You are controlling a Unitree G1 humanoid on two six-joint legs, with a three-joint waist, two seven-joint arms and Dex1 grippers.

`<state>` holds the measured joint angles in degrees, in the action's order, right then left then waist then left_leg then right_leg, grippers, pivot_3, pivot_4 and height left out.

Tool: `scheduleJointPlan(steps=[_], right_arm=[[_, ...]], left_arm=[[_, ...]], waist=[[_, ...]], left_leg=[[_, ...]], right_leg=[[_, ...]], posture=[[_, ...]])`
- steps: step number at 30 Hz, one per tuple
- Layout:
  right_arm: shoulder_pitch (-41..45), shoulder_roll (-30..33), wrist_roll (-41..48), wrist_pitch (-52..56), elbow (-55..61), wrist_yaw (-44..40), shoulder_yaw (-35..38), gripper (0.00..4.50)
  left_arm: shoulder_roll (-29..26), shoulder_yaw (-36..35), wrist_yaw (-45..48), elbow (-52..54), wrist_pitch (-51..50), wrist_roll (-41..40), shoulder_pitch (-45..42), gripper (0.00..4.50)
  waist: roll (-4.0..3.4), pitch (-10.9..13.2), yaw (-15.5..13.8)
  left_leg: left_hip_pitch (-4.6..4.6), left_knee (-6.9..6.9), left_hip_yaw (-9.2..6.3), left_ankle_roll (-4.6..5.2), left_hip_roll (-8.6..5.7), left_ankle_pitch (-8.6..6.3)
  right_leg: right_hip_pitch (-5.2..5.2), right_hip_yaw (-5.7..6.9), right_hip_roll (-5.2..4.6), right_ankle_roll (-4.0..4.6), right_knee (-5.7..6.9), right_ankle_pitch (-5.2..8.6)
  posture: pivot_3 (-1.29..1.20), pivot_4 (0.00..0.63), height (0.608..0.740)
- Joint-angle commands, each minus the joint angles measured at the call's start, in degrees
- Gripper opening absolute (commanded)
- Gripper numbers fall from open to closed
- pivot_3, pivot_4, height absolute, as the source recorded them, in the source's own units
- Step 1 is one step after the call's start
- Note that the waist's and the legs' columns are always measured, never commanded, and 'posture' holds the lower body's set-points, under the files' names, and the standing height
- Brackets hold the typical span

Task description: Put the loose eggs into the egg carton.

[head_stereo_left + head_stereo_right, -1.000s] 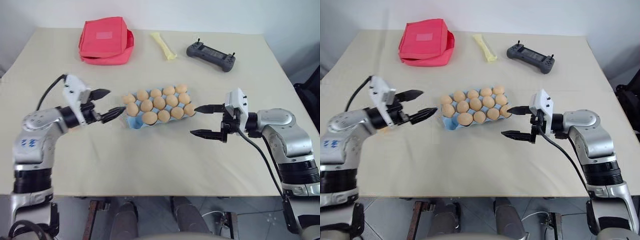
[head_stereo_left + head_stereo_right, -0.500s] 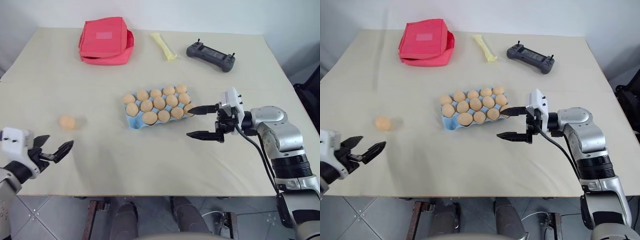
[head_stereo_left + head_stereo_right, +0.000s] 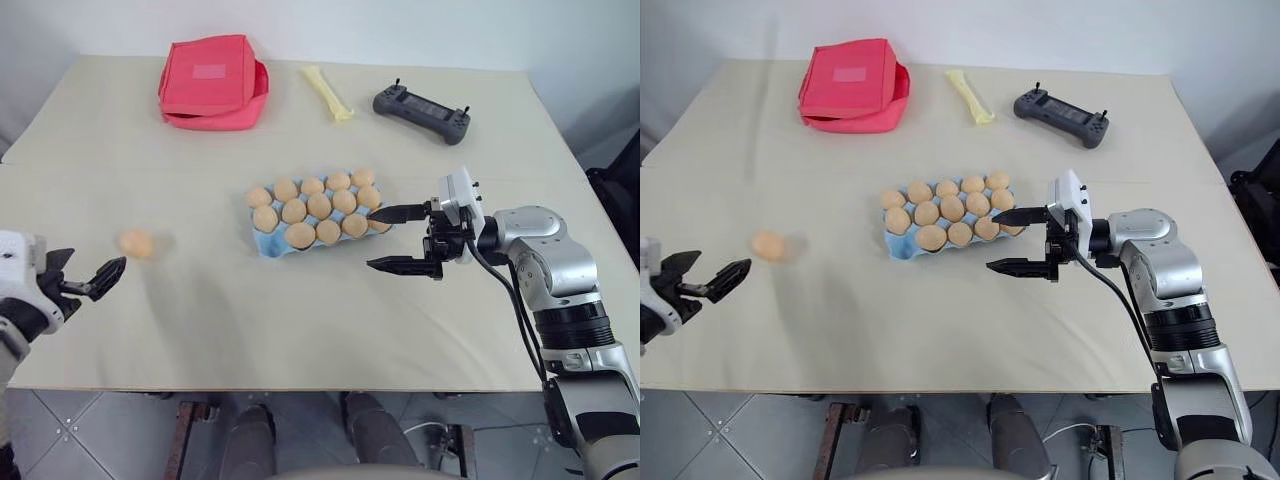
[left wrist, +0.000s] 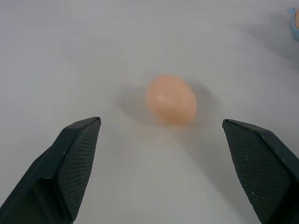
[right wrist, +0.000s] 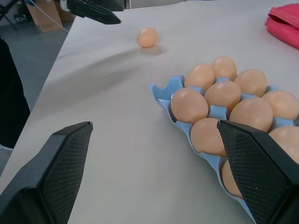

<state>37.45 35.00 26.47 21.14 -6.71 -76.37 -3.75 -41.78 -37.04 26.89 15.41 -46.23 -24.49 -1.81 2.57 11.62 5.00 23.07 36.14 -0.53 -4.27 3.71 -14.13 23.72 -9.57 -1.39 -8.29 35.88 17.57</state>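
Left gripper [image 3: 88,280], jaws wide apart and empty, is lined up on the loose egg [image 3: 135,243] lying near it on the table [image 3: 300,320], well left of the egg carton [image 3: 318,212]. Fingers should be closed gently across the egg's short axis; in the left wrist view its long axis runs obliquely across the gap. Right gripper [image 3: 398,238], jaws apart, is held beside the carton's right end.

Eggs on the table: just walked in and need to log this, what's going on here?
A robot is filling the egg carton; its cups look nearly full. One loose egg lies apart on the table. The left gripper is open, facing it without touching. The right gripper hangs open beside the carton, holding nothing.
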Motion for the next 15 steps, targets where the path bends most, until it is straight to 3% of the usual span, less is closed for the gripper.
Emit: scheduleJointPlan(steps=[1,6,13,15], right_arm=[[0.16,0.52,0.44,-0.56,2.36,0.48,1.28,4.50],[-0.45,1.19,0.80,0.18,3.58,1.48,2.01,4.50],[-1.41,2.31,1.07,0.80,4.74,2.36,2.61,4.50],[-1.54,2.55,1.15,0.86,4.80,2.45,2.68,4.50]], left_arm=[[-2.03,4.99,-0.15,-7.43,5.00,3.01,-6.38,4.46],[-1.50,11.86,2.16,-17.82,11.42,5.32,-13.97,4.46],[-1.18,16.26,3.27,-25.27,12.93,6.59,-17.16,4.46],[-1.26,16.63,2.78,-25.74,12.83,6.96,-17.30,4.05]], waist=[[0.00,0.00,-0.04],[0.00,0.00,0.09],[0.00,0.00,-0.03],[0.00,0.00,-0.16]], left_leg=[[0.00,-0.04,-0.02,0.00,0.01,0.00],[0.02,-0.10,0.00,-0.03,0.01,-0.01],[0.06,-0.12,0.00,-0.04,0.03,-0.03],[0.06,-0.09,0.00,-0.04,0.02,-0.02]], right_leg=[[0.03,0.02,0.02,-0.02,0.02,-0.01],[0.06,0.02,0.02,-0.15,0.02,-0.05],[0.12,0.03,0.03,-0.15,0.07,-0.03],[0.12,0.03,0.03,-0.15,0.10,-0.03]], posture=[[0.00,0.150,0.740],[0.00,0.150,0.740],[0.00,0.150,0.740],[0.00,0.150,0.740]])
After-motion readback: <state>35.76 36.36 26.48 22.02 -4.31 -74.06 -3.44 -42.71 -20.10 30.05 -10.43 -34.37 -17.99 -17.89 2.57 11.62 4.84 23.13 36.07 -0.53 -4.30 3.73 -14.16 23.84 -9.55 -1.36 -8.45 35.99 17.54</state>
